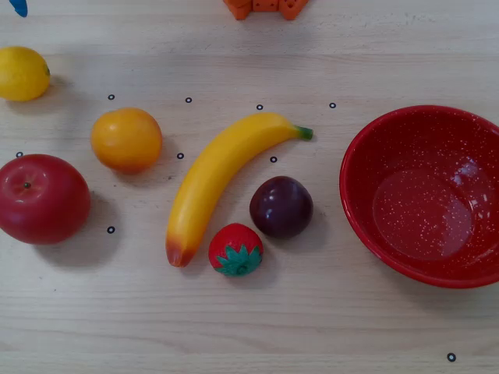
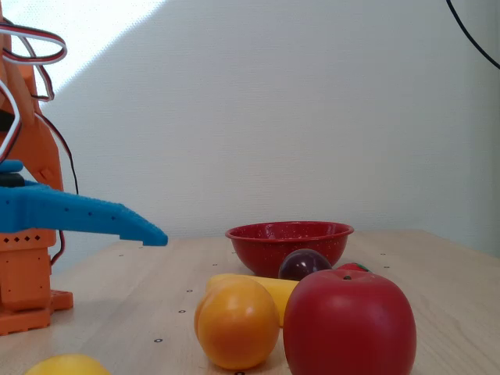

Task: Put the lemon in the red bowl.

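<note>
The lemon (image 1: 22, 73) lies at the far left of the table in the overhead view. In the fixed view only its top (image 2: 66, 365) shows, at the bottom left edge. The red bowl (image 1: 360, 204) stands empty at the right of the overhead view and at the back in the fixed view (image 2: 289, 241). My gripper (image 2: 155, 233) has blue fingers and hangs above the table on the left of the fixed view, well above the lemon and holding nothing. In the overhead view only a blue tip (image 1: 19, 6) shows at the top left corner. The gap between its jaws does not show.
Between lemon and bowl lie an orange (image 1: 125, 139), a red apple (image 1: 42, 198), a banana (image 1: 218, 175), a dark plum (image 1: 281, 206) and a strawberry (image 1: 235, 249). The arm's orange base (image 1: 265, 6) stands at the table's top edge.
</note>
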Robot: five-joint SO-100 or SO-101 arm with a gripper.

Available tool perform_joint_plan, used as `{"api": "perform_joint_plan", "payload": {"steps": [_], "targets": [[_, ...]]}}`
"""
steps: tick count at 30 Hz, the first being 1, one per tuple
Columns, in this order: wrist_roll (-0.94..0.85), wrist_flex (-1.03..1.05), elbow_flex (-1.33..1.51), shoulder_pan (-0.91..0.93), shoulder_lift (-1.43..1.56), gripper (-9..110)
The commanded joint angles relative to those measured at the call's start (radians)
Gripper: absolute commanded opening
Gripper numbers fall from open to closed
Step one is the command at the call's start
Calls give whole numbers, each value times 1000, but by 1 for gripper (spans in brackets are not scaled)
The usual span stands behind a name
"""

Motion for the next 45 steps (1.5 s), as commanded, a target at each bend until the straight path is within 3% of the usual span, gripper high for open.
{"api": "perform_joint_plan", "payload": {"steps": [1, 14, 45], "targets": [[9, 91, -107, -8, 32, 74], [-23, 91, -241, 48, -118, 82], [-61, 91, -359, 112, -261, 79]]}}
